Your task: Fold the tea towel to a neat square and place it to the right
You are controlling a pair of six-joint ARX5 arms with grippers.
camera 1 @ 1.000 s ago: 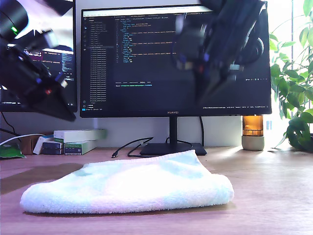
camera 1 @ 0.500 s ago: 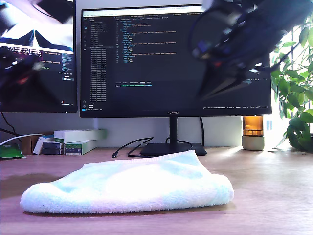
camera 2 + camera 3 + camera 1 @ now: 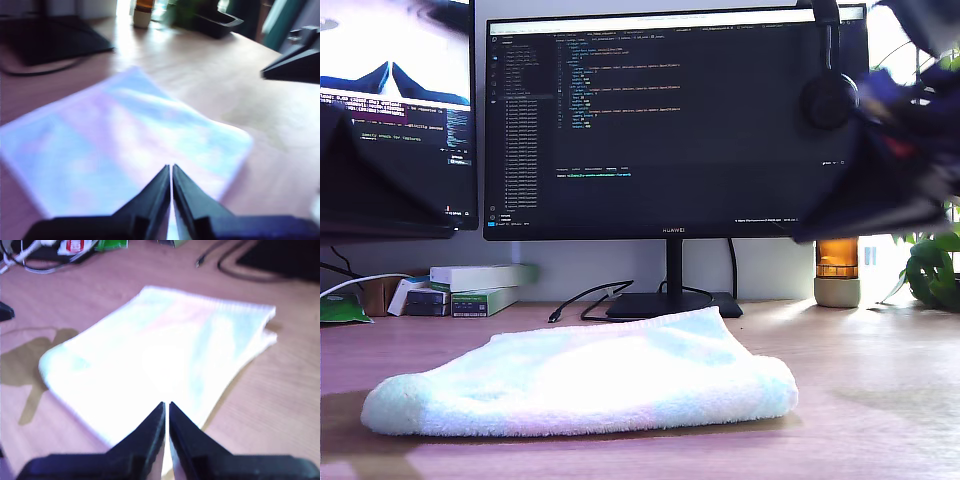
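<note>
Black pincers (image 3: 171, 167) (image 3: 166, 404) seemingly closed, empty, above towel (image 3: 590, 385).

Folded tea towel (image 3: 165, 360) flat on wooden desk (image 3: 280, 390); my second gripper (image 3: 166, 405) above it, jaws together, empty.

My first gripper (image 3: 171, 170) hangs in the air with its black jaws pressed together, holding nothing; my second gripper (image 3: 166, 407) is likewise raised, tips meeting (both arms show only as dark blurs in the exterior view)
</note>
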